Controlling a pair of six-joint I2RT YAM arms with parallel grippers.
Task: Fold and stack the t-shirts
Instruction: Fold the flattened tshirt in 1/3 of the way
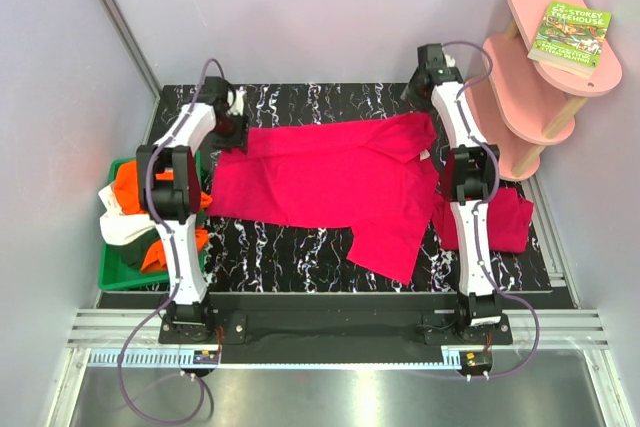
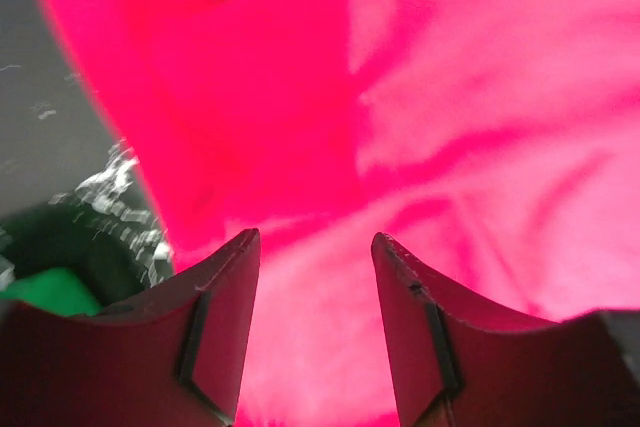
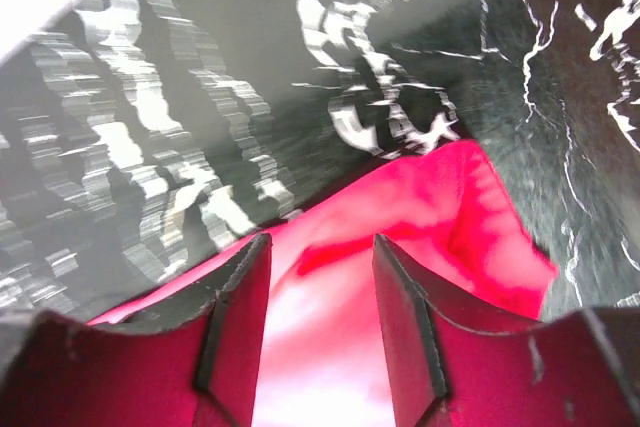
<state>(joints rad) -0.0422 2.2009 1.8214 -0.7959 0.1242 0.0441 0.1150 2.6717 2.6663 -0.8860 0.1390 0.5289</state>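
**A:** How many shirts are out on the table [image 1: 290, 247]?

**B:** Two, both crimson. The spread crimson t-shirt [image 1: 340, 187] lies flat across the middle, with one sleeve toward the far right corner and one hanging toward the near edge. The second crimson t-shirt [image 1: 505, 222] is bunched at the right side, just beside the first, and the right arm crosses over it.

**A:** And the other colours?

**B:** They are in the one green tray [image 1: 118, 275], at the table's left edge. There is orange cloth [image 1: 128, 187] and white cloth [image 1: 120, 222], heaped together, and I cannot count how many shirts that makes.

**A:** What about the two grippers?

**B:** The left gripper [image 2: 315, 242] is at the far left edge of the spread shirt. Its jaws are parted above the cloth with nothing pinched between them (the wrist view is almost all pink). The right gripper [image 3: 320, 245] is at the far right, over that shirt's corner. Its jaws stand apart too, and the fabric shows through the gap but is not clamped.

**A:** Is there anything else?

**B:** One pink shelf [image 1: 530, 97] stands at the far right, with one book [image 1: 570, 37] on its top tier.
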